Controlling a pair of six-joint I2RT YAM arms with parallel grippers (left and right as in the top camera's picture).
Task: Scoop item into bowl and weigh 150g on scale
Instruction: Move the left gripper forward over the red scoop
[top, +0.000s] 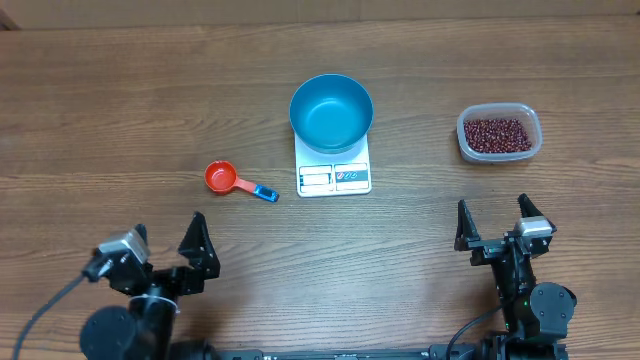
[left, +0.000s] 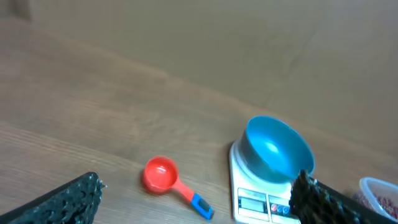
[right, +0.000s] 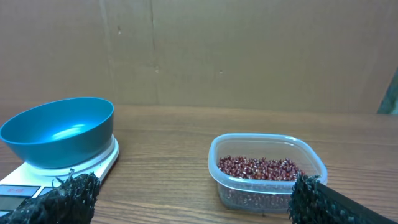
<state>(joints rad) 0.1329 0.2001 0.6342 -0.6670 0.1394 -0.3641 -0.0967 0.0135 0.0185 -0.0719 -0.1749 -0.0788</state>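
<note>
Scooping has not begun. The round bright blue bowl (top: 331, 112) sits empty on the small white square scale (top: 334, 178) mid-surface (top: 120, 100). The dark red-brown beans (top: 497, 133) all lie in the clear rectangular plastic tub (top: 500, 158) toward the right edge. The red measuring scoop with a blue handle (top: 222, 178) lies untouched on the scale's left-edge side. The left claw (top: 168, 228) and right claw (top: 492, 205) hang at the near edge, fingers spread wide, holding nothing. The next move, I judge, calls for the left claw to reach forward and close on the scoop's handle.
</note>
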